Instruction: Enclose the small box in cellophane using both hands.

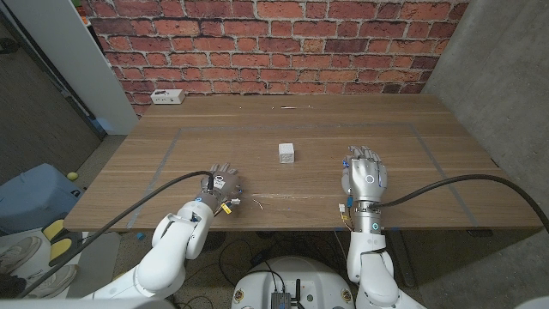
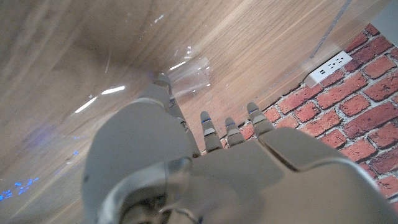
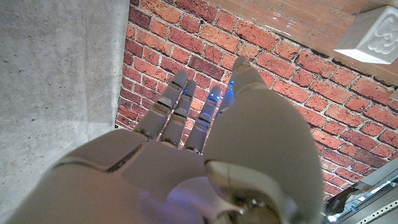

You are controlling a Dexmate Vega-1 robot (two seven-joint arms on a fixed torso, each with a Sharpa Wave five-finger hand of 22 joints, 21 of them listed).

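A small white box [image 1: 286,153] is sitting mid-tabletop [image 1: 412,112] on clear cellophane [image 2: 186,71]. Both hands are waiting empty near the front edge, fingers extended: left hand [image 1: 220,187], right hand [image 1: 364,177]. The near-invisible film could slip or crumple if grabbed unevenly; open room is lying all around the box.

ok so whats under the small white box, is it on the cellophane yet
The small box stands on the table. A faint clear sheet glints nearer the robot, between the hands; whether it reaches under the box cannot be told.
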